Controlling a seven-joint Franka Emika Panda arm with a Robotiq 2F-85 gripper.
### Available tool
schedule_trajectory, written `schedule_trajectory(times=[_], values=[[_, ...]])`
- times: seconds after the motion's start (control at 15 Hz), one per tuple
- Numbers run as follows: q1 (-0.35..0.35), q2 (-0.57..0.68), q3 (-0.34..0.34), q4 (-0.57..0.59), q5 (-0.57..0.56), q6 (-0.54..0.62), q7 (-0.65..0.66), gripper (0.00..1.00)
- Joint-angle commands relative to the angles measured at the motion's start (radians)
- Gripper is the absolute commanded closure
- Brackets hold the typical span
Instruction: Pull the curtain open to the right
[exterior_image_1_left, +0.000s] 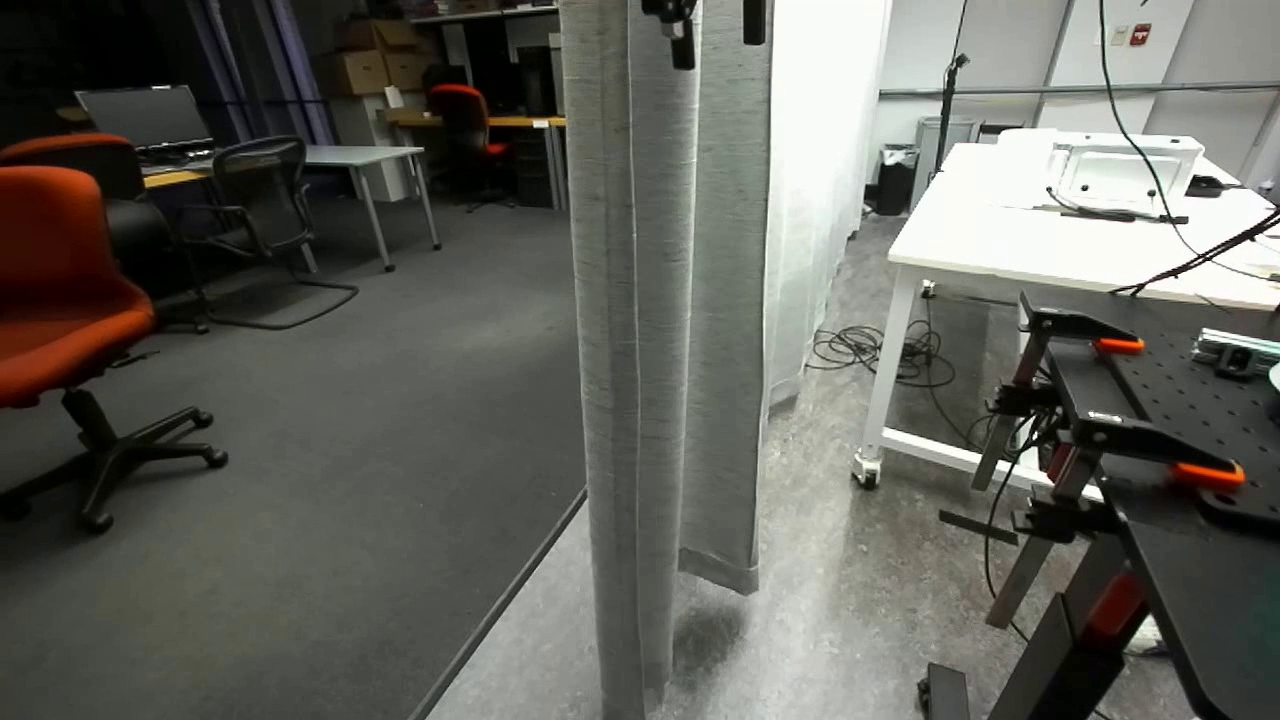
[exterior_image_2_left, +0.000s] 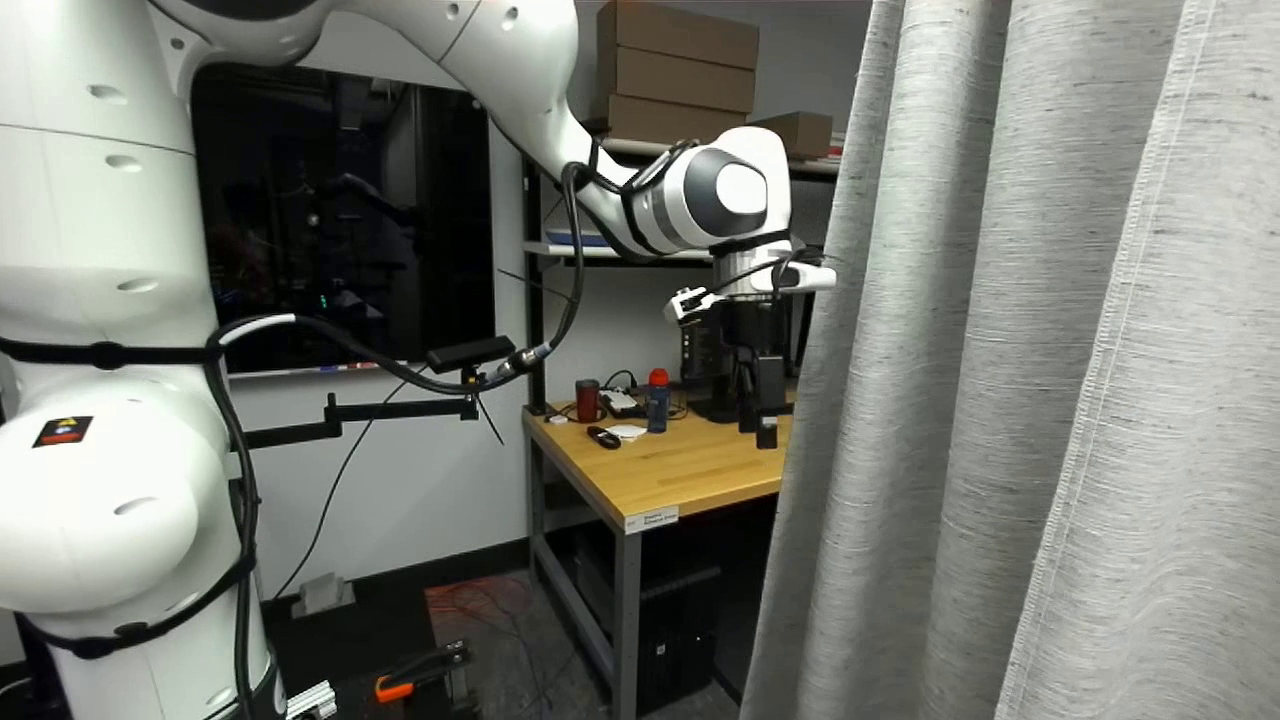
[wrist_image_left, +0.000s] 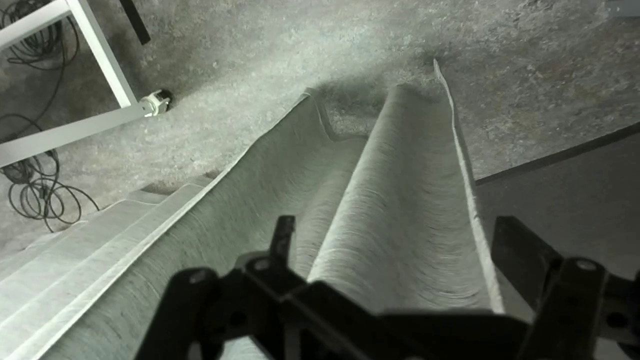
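Note:
The light grey curtain (exterior_image_1_left: 660, 350) hangs in vertical pleats down to near the floor. It also fills the right side of an exterior view (exterior_image_2_left: 960, 350). In the wrist view the curtain (wrist_image_left: 400, 165) runs away below the gripper, its free edge towards the right finger. My gripper (wrist_image_left: 395, 227) is open, its fingers wide apart. A fold and the free edge lie between the fingers in the wrist view. The gripper (exterior_image_1_left: 718, 40) shows at the top of an exterior view, in front of the curtain. It is beside the curtain in an exterior view (exterior_image_2_left: 757, 425). Contact cannot be told.
A white table (exterior_image_1_left: 960, 235) and a black bench (exterior_image_1_left: 1180, 500) with orange-handled clamps stand right of the curtain. Cables (exterior_image_1_left: 870, 350) lie on the floor. An orange chair (exterior_image_1_left: 60, 280) is on the left. A wooden desk (exterior_image_2_left: 690, 465) with a bottle stands beyond the gripper.

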Motion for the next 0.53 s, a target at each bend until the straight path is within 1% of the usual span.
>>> schedule_trajectory(times=[0.0, 0.47], values=[[-0.004, -0.133, 0.039, -0.136, -0.046, 0.059, 0.015, 0.0], [-0.021, -0.276, 0.097, -0.308, -0.053, 0.102, 0.013, 0.0]])
